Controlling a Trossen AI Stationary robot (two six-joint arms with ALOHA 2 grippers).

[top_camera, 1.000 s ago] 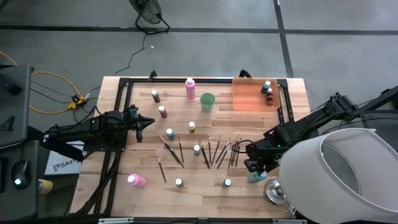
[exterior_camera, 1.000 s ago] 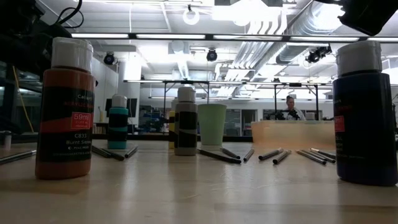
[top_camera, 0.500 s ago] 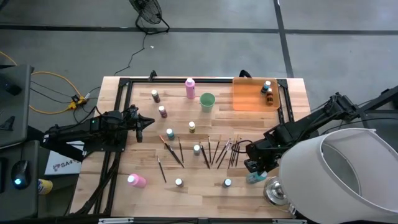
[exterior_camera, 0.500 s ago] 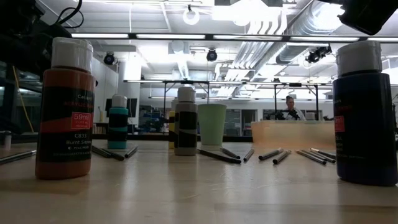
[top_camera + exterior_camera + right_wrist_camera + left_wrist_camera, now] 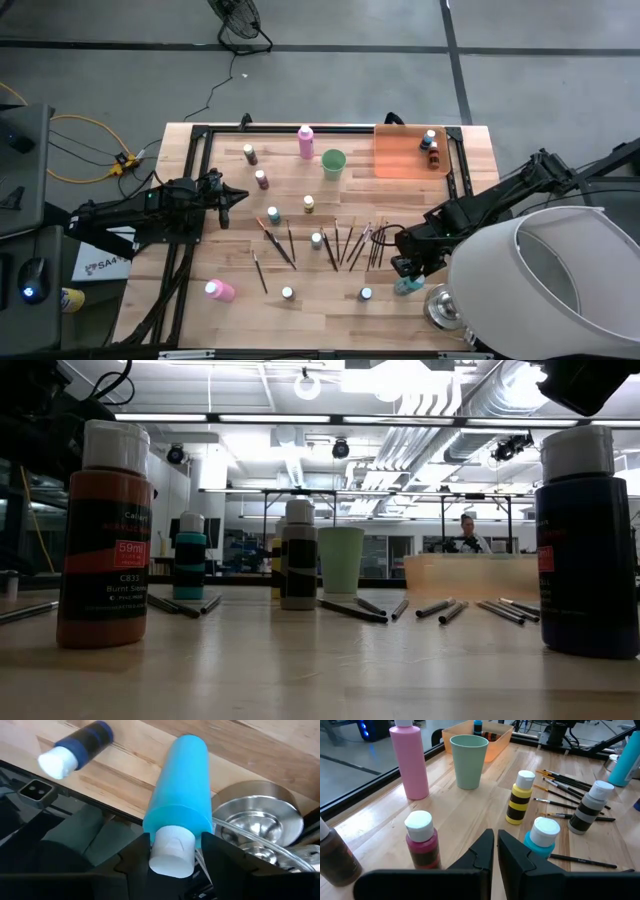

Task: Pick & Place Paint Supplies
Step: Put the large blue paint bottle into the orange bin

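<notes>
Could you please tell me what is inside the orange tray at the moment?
The orange tray holds two small paint bottles at its right end; the rest shows bare. Nothing covers it.

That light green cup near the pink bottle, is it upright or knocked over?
Upright. The light green cup stands on its base with its open mouth up, beside the tall pink bottle; from above its round rim shows.

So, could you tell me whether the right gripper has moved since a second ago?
Yes, slightly: the right gripper, with the teal bottle between its fingers, has edged towards the brushes, away from the metal bowl.
</notes>
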